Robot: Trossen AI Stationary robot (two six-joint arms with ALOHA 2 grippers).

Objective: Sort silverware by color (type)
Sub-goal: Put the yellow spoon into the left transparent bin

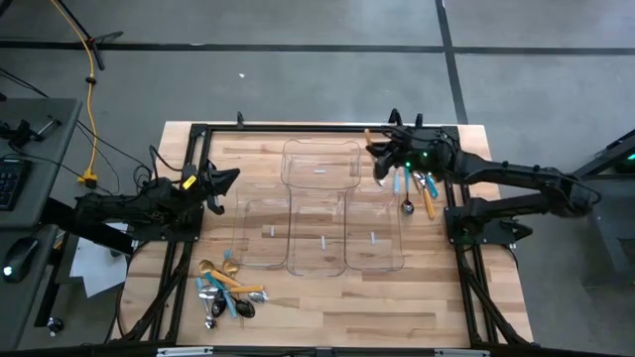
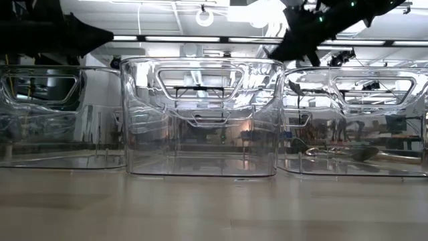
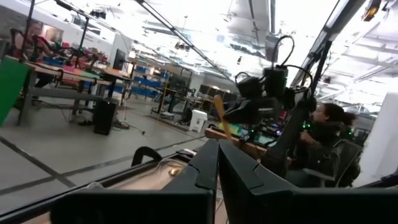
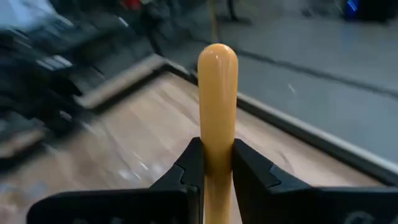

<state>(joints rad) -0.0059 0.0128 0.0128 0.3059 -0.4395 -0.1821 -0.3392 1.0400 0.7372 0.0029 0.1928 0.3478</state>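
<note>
From above, you see the right pincer (image 1: 382, 159) raised beside the far clear tray (image 1: 320, 164), near a few pieces of silverware (image 1: 417, 186) lying at the surface's (image 1: 327, 307) right edge. A larger mixed pile (image 1: 226, 288) sits near the front left, so most sorting is left. The left pincer (image 1: 220, 188) waits at the left. At table height, the trays look empty. Your left wrist view shows its fingers pressed together. Your right wrist view shows an orange handle (image 4: 217, 118) pinched.

Glossy, perhaps plastic orange handle (image 4: 217, 106); matt wooden table (image 1: 327, 307).
</note>
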